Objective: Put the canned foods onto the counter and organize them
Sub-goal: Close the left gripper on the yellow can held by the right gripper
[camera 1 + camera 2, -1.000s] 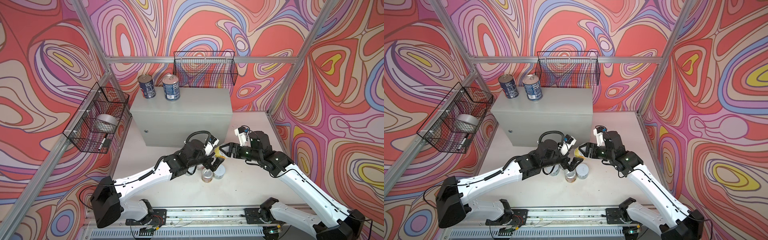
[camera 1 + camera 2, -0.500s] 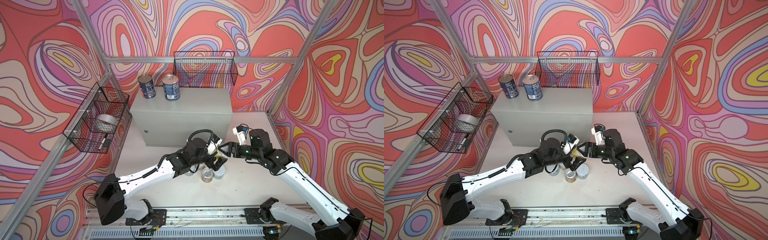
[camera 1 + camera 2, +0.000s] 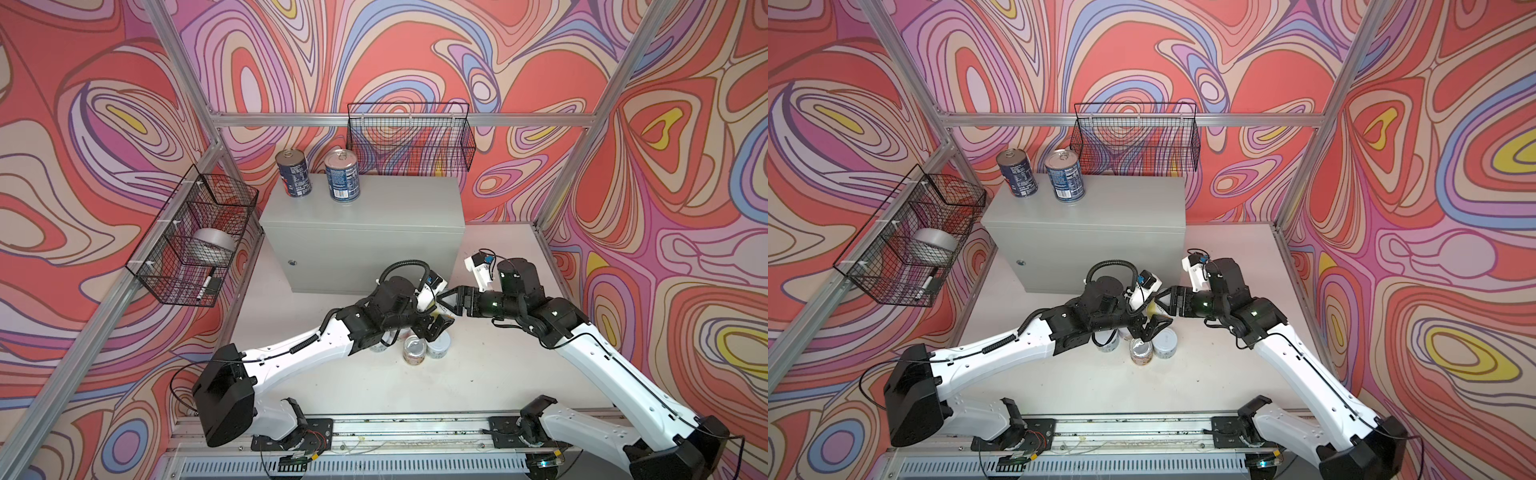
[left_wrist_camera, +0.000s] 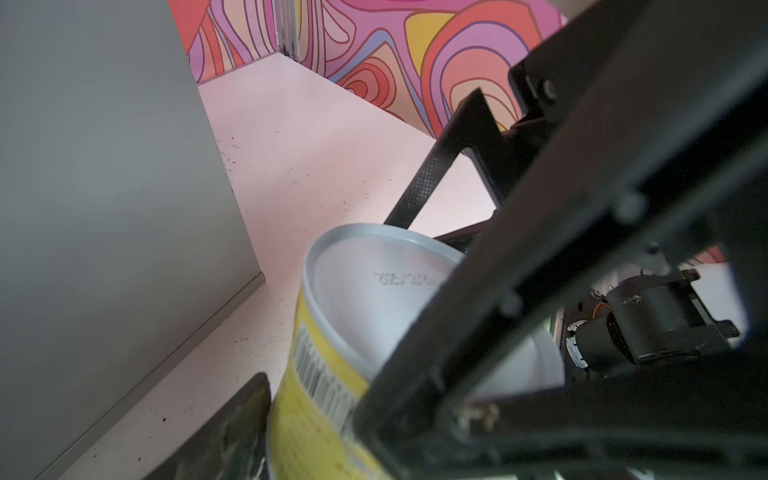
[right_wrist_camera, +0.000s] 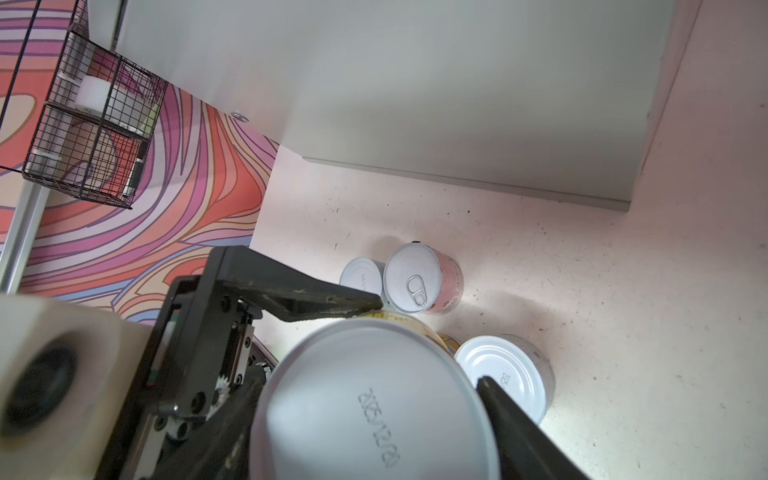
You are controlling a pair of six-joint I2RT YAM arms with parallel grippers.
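Gripping the yellow can [image 5: 374, 407] is your right end effector [image 3: 444, 301]; your left end effector [image 3: 434, 325] brackets it, grip unclear.

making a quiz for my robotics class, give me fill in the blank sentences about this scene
1. ___ dark-blue cans stand on the grey counter.
2. The right gripper holds a can whose label is ___.
3. The grey tape roll lies in a black wire ___.

Missing words: two; yellow; basket

Two blue cans [image 3: 293, 173] stand on the grey counter [image 3: 407, 203]; a yellow can [image 5: 365, 395] hangs above short cans [image 5: 419, 276].
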